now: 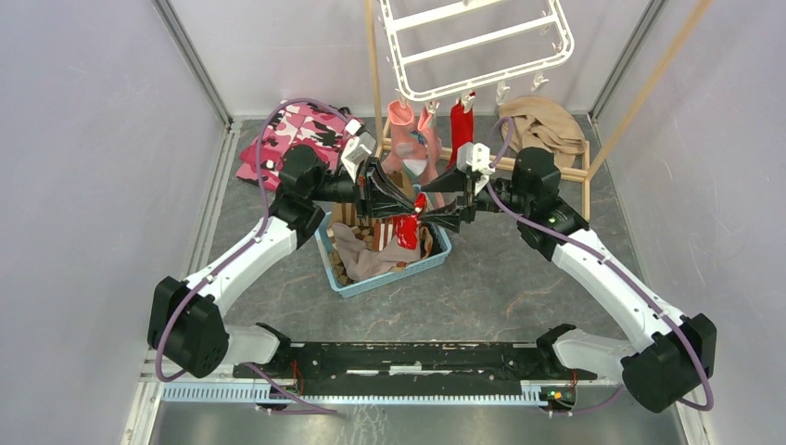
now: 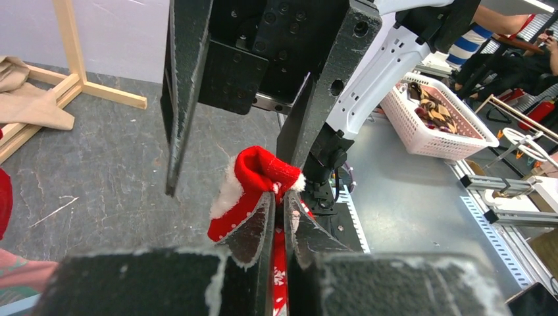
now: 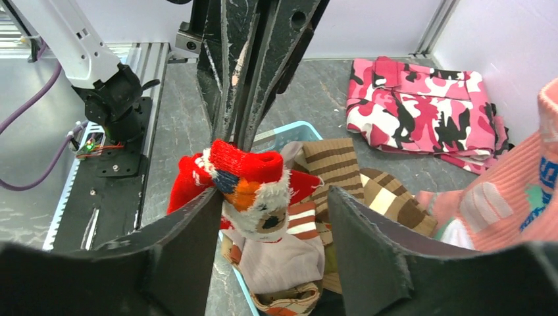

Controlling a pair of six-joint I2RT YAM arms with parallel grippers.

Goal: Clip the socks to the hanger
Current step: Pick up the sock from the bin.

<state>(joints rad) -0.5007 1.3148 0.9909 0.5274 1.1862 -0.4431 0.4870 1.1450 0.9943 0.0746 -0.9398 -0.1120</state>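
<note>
A grey stone-patterned table (image 1: 519, 287) fills the cell in front of you, walled in white. At the far edge a white rectangular hanger (image 1: 477, 41) hangs from a wooden stand (image 1: 375, 56), with small clips dangling along its near rim. Far left on the table lies a pink camouflage garment (image 1: 297, 139), and far right a tan cloth (image 1: 547, 130) is heaped against the foot of the stand. A blue basket (image 1: 385, 278) sits in the middle of the table, between your two arms.

Two salmon-pink socks (image 1: 403, 125) and a hung red sock (image 1: 461, 125) dangle side by side from clips on the hanger's near rim. In the basket you have a pale mauve piece of fabric lying over brown striped socks.

Both your arms reach inward and meet above the basket, facing each other. Your left gripper (image 2: 279, 197) has its fingers drawn narrow, pinching a red Christmas sock (image 3: 250, 178) with white fluffy trim just below its cuff, so the sock hangs in the air over the basket. Your right gripper (image 3: 273, 194) stands wide, its fingers (image 3: 191, 250) set on either side of the same sock. The left-hand finger in its wrist view touches the fabric, while the other stands apart from it, so this gripper has no hold on the sock
</note>
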